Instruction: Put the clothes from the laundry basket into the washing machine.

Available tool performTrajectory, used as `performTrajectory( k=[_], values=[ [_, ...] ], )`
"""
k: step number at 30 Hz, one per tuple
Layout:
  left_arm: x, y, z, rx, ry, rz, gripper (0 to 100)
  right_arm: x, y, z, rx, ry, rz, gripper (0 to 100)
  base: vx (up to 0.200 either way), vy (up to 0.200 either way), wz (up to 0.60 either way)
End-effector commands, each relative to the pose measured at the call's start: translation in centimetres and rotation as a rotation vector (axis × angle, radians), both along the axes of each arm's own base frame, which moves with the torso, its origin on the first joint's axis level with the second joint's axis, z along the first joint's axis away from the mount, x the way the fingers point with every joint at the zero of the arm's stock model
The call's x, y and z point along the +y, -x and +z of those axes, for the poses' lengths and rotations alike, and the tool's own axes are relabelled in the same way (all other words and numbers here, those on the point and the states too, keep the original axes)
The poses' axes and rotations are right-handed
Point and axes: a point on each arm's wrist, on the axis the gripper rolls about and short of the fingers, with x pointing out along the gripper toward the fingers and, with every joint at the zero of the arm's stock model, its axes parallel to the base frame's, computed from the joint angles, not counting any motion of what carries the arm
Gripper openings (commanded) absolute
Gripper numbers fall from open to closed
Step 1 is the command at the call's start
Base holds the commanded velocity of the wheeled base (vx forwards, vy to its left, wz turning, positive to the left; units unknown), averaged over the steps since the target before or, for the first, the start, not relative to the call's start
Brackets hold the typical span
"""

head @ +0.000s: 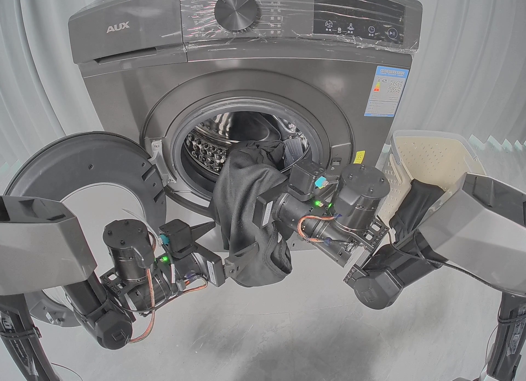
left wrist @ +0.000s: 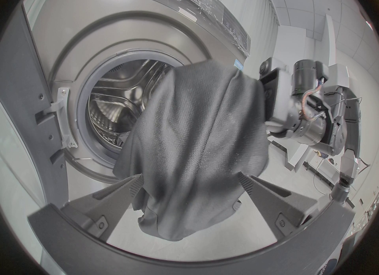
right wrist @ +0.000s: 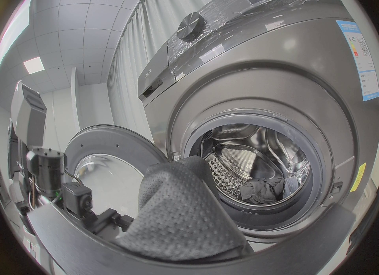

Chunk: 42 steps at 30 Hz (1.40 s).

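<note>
Right end effector [right wrist: 189, 232] beneath the black garment [head: 241, 190], grip unclear.

The left arm is held low, its end effector [left wrist: 189, 179] levelled forward with fingers [left wrist: 118, 194] spread wide apart. The right arm is bent across the front, its end effector [head: 257, 207] covered by a dark garment [head: 244, 179].

On the front of the washing machine [head: 126, 97], I saw pale brand lettering [head: 118, 27] on the drawer panel at the top left corner. Fine print ringed the dial [head: 236, 10], and small icons ran along the dark display panel [head: 359, 15] toward the top right corner, all too small for me to read. Below that corner sat a blue label [head: 386, 92] with a coloured rating scale and a square code. A yellow sticker [head: 359, 156] beside the door opening was unreadable.
</note>
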Motion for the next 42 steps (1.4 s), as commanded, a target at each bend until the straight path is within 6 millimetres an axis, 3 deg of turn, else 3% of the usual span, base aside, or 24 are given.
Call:
performTrajectory(
  k=[1,15,23,24,34,42],
  values=[
    [-0.7,-1.3,-1.5,0.017,-0.014,0.002,100,0.5,0.7,0.3,-0.003,-0.006,0.022,0,0.000,0.000,0.00],
    [-0.8,-5.3,-1.4,-0.056,0.023,0.057,100,0.9,2.7,0.0,0.029,0.008,0.058,0,0.000,0.000,0.00],
    [-0.3,-6.2,-2.0,-0.054,0.017,0.083,100,0.5,3.0,0.2,0.033,0.009,0.057,0,0.000,0.000,0.00],
    [-0.3,-6.2,-2.0,-0.054,0.017,0.083,0,0.5,3.0,0.1,0.034,0.010,0.057,0,0.000,0.000,0.00],
    [0.1,-6.3,-1.3,-0.068,0.034,0.099,0,-0.5,3.2,-1.2,0.077,0.041,0.041,0,0.000,0.000,0.00],
    [0.8,-5.3,0.8,-0.104,0.060,0.122,0,-1.8,3.4,-2.8,0.131,0.085,-0.003,0,0.000,0.000,0.00]
  ],
)
